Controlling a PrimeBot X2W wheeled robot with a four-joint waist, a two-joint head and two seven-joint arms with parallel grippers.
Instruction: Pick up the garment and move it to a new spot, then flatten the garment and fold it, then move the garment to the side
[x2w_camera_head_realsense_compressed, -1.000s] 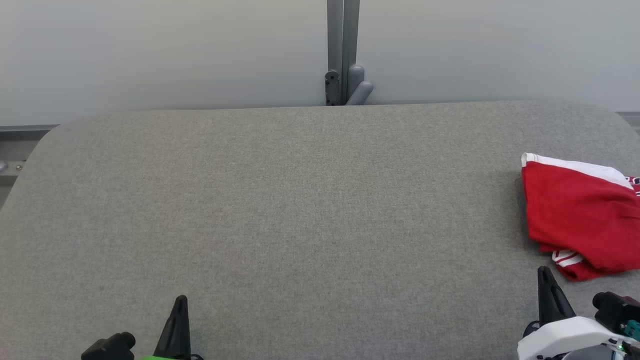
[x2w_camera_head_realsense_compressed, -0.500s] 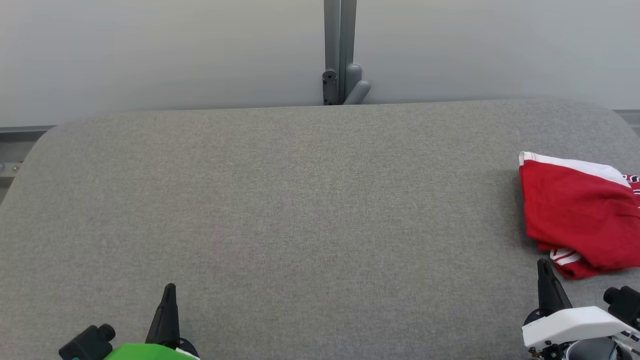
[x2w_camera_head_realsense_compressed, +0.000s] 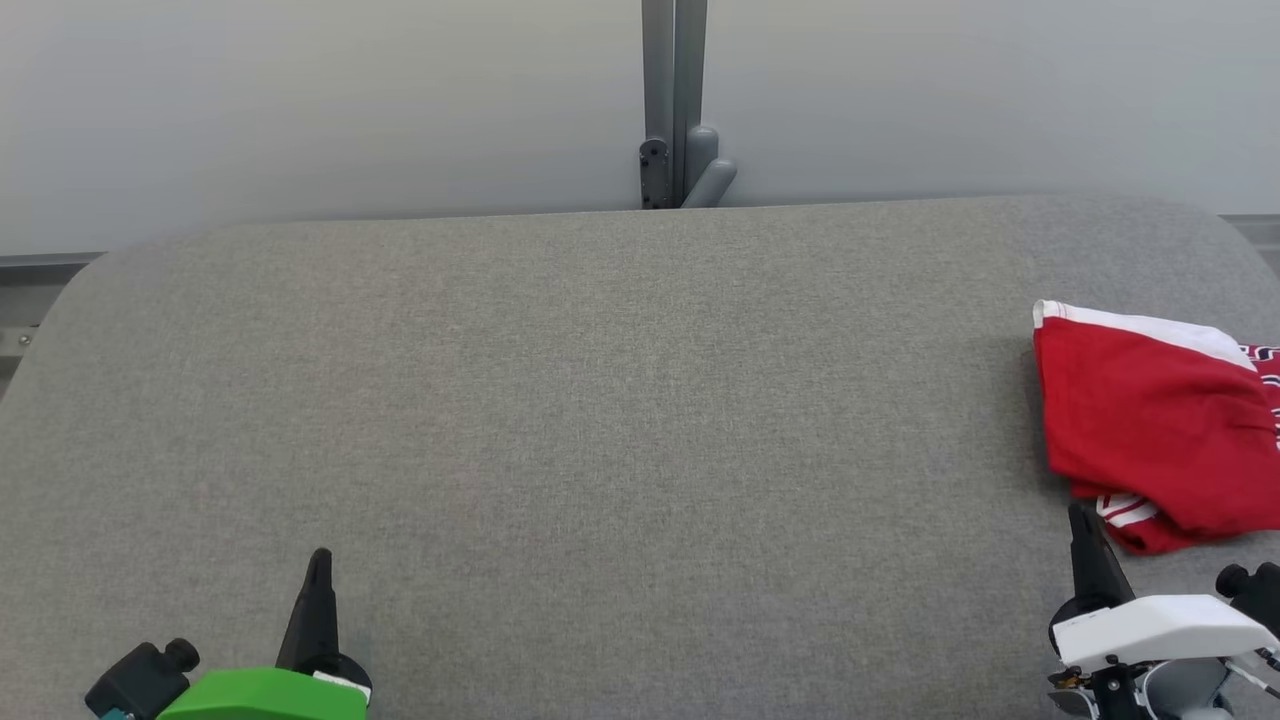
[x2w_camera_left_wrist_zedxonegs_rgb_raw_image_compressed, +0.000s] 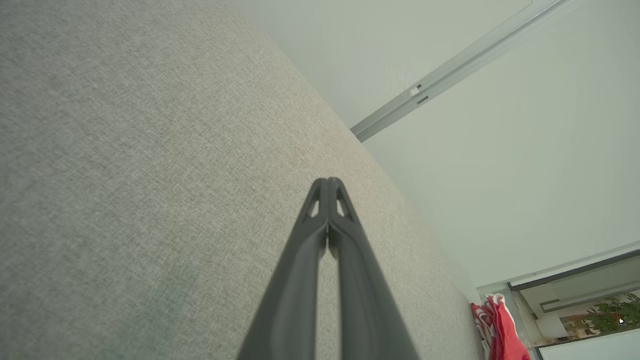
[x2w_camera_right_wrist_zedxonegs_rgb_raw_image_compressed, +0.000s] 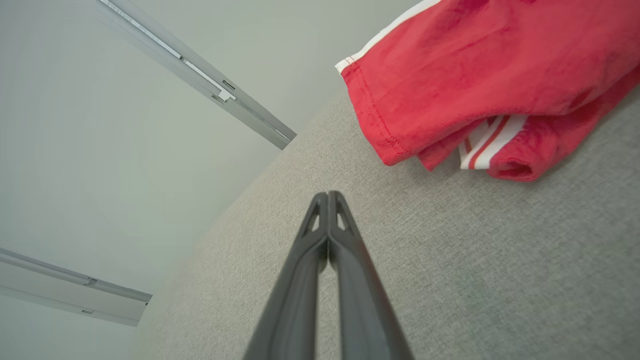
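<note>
Left hand (x2w_camera_head_realsense_compressed: 319, 555) was noted clenched, fingers pressed together, nothing grasped; it was held over the bench (x2w_camera_head_realsense_compressed: 640, 400). Contact with the bench could not be judged. Right hand (x2w_camera_head_realsense_compressed: 1079, 510) was likewise noted clenched and empty. Garment (x2w_camera_head_realsense_compressed: 1150, 420), red with white trim, was found loosely folded on the bench just ahead of the right hand's fingertips and to their right, close but not touched. From the left hand it was well apart, far off to that hand's right.
</note>
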